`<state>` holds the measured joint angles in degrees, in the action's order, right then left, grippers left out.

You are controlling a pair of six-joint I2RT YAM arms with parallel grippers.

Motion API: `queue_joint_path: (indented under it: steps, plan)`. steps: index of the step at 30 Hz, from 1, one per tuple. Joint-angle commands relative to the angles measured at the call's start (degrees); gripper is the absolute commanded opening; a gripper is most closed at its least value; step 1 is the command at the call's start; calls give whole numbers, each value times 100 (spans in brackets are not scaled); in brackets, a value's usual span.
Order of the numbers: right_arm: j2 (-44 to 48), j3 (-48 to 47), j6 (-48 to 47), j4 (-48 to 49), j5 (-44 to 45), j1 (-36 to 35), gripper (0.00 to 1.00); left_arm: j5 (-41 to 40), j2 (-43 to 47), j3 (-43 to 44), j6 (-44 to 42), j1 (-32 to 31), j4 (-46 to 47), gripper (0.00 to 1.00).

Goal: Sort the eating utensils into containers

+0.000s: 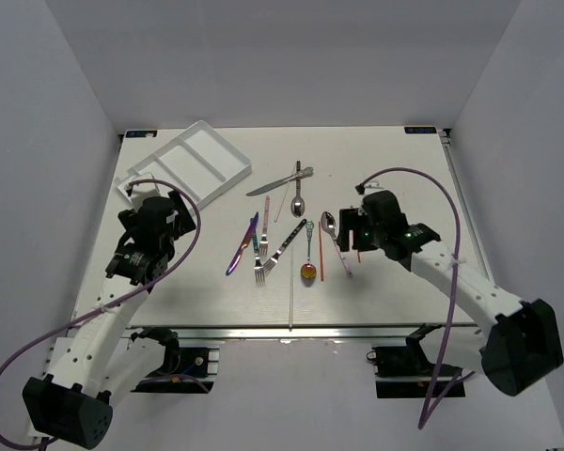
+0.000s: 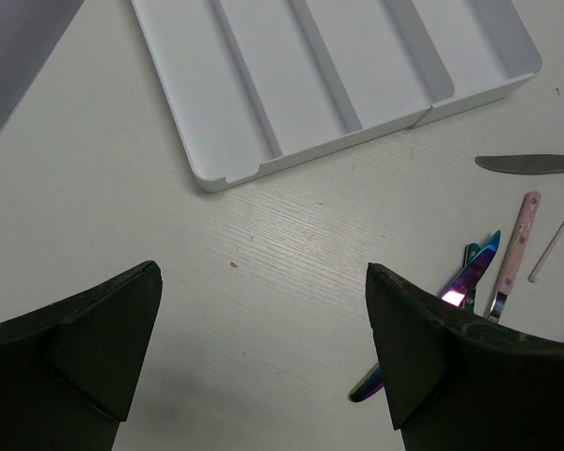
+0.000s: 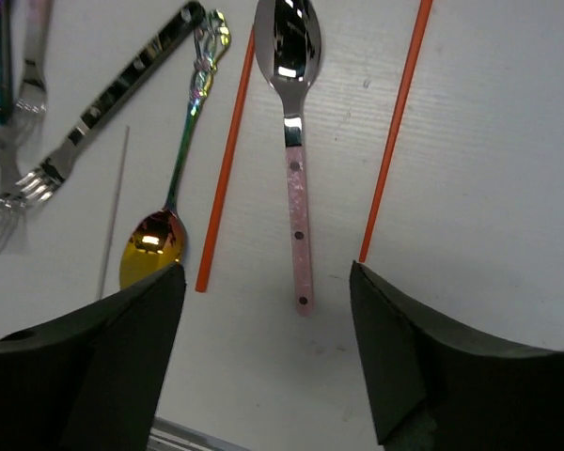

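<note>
**Operator:** Anything I can read from the top camera?

**Spotter:** Only the corner tags (image 1: pixel 419 130) at the far edge of the table (image 1: pixel 216 301), and they're too small for you to read. Your white tray (image 1: pixel 195 155) lies askew at the far left. The utensils (image 1: pixel 277 249) lie loose across the middle of the table. Your left gripper (image 1: pixel 162 195) hangs just short of the tray, jaws spread, holding nothing. Your right gripper (image 1: pixel 348 230) is at the right end of the scatter, jaws also spread.

**Operator:** And my left wrist?

**Spotter:** Your jaws stand wide over bare table. The tray's near corner lies ahead, apart from both fingers. The iridescent knife (image 2: pixel 470 277) runs down behind the finger at the right of that view. Beside it is a pink-handled fork (image 2: pixel 517 235), and a silver knife (image 2: pixel 531 164) lies farther out.

**Operator:** Right wrist?

**Spotter:** Jaws wide, nothing pinched. The pink-handled spoon (image 3: pixel 296 188) lies bowl away from you, and the end of its handle reaches the gap between your fingertips, touching neither. The left red stick (image 3: pixel 227 160) and the right red stick (image 3: pixel 395 132) flank it. The gold-bowled spoon (image 3: pixel 150 249) has its bowl at the edge of your finger at the left of that view.
</note>
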<state>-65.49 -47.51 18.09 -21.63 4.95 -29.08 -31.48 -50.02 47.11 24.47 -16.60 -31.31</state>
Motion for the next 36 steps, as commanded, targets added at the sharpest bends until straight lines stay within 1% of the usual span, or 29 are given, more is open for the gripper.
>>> queue_joint_path:
  steps: [1, 2, 4, 7, 10, 12, 15, 18, 21, 22, 23, 24, 25, 28, 36]
  plan:
    - [-375, -242, -279, -185, 657, -273, 73, -60, -17, 175, 32, 34, -33, 98]
    - [-489, -233, -314, -149, 604, -361, 59, -51, -34, 184, 32, 34, -33, 98]
    - [-815, -224, -384, -35, 682, -440, 45, -24, -96, 202, 32, 52, -42, 98]
    - [-1210, -250, -490, 61, 858, -511, 41, -16, -157, 211, 32, 69, -77, 98]
    - [-1553, -294, -543, 228, 850, -528, 39, -33, -140, 211, 32, 69, -95, 98]
    - [-1807, -321, -552, 334, 937, -520, 40, -33, -122, 202, 32, 78, -86, 98]
    - [-2229, -434, -631, 502, 938, -520, 45, -7, -122, 184, 32, 78, -86, 98]
    - [-2669, -470, -640, 589, 859, -520, 44, 19, -157, 193, 32, 78, -94, 98]
    - [-2995, -505, -587, 581, 938, -520, 30, 63, -184, 193, 32, 69, -112, 98]
    - [-3022, -505, -552, 581, 929, -511, 21, 64, -175, 202, 32, 69, -103, 98]
    - [-3004, -462, -543, 607, 903, -520, 16, 81, -175, 184, 32, 78, -95, 98]
    - [-2969, -435, -543, 685, 859, -520, 13, 90, -183, 184, 32, 78, -95, 98]
    - [-2943, -418, -543, 712, 824, -520, 12, 107, -192, 184, 32, 78, -86, 98]
    - [-2934, -452, -578, 669, 797, -520, 1, 160, -254, 202, 32, 69, -103, 98]
    - [-2706, -426, -569, 633, 753, -511, 0, 186, -263, 202, 49, 78, -103, 98]
